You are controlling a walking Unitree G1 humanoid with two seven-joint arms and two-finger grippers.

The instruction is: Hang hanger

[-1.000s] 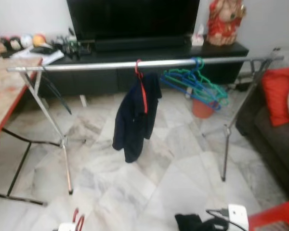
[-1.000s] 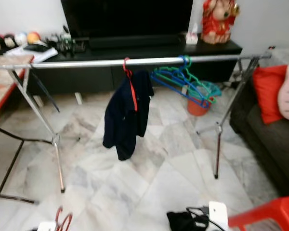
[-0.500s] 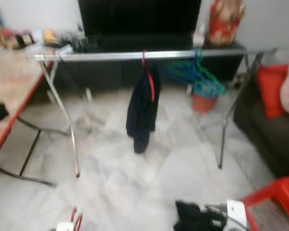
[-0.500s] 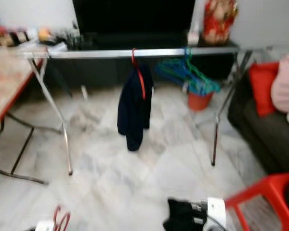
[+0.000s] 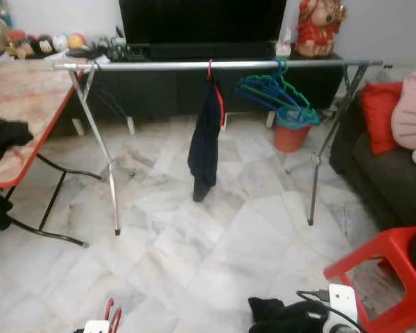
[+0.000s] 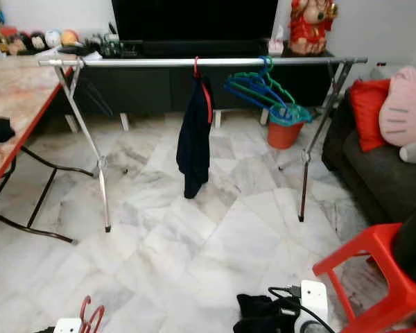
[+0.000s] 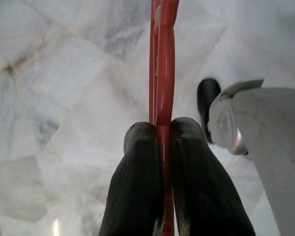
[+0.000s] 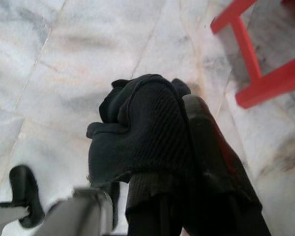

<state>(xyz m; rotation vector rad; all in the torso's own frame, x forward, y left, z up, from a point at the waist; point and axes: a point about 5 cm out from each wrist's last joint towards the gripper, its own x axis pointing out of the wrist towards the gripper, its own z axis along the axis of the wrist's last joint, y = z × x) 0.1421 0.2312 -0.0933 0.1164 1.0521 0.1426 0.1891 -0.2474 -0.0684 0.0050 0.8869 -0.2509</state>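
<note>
Left eye view, set against the one a second before, took in much more of the room: the whole drying rack [image 5: 215, 65] stood smaller and higher in frame, the edge of the marble-topped table [image 5: 21, 111] with dark cloth on it had come in on the left, and more of a red plastic stool [image 5: 385, 274] showed at the lower right. The things themselves had not shifted; the robot had backed away or straightened, so to my eye the rail was now farther off and a walk forward was owed before any hanging.

The left claw [image 7: 162, 162] was pinched tight on a red hanger [image 7: 163, 64], fingers pressed flat to either side of its thin edge, held low over the floor. The right claw [image 8: 187, 162] was closed with a dark garment [image 8: 137, 132] bunched in it, also down near the floor.

On the rail a dark shirt [image 6: 193, 142] hung from another red hanger, and a cluster of blue and green hangers [image 6: 260, 87] sat just beside it, with bare rail to the left.

The floor [image 5: 215, 257] was pale veined marble tile. Behind the rack stood a black TV unit [image 5: 194, 28], an orange bucket [image 5: 291, 135] and a dark sofa with a red cushion [image 5: 378, 114].
</note>
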